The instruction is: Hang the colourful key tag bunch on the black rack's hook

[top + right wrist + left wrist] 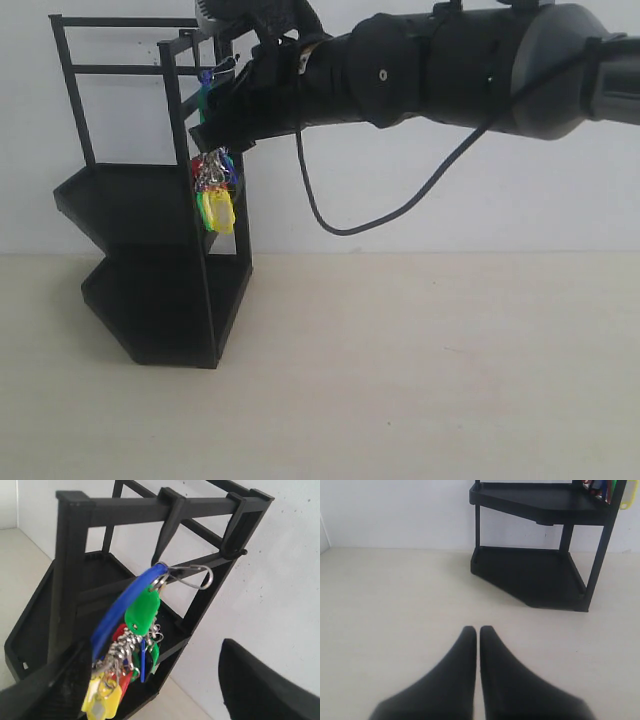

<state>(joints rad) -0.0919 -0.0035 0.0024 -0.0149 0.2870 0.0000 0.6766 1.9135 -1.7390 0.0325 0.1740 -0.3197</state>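
Dangling key tag bunch (130, 645), black rack (75, 555), hook (166, 530)

Soft, even, fairly bright light covers the pale table (450, 380) and white wall (520, 200), without glare. The black rack (140, 200) casts only a faint shadow at its base, and its dark surfaces lose detail. Close to the wrist cameras, the left end effector (478, 629) and right end effector (155, 647) are blurred.

Key tag bunch (142, 611) hangs w/ blue loop (121, 607) at rack (75, 555) hook (167, 530); jaws wide apart.
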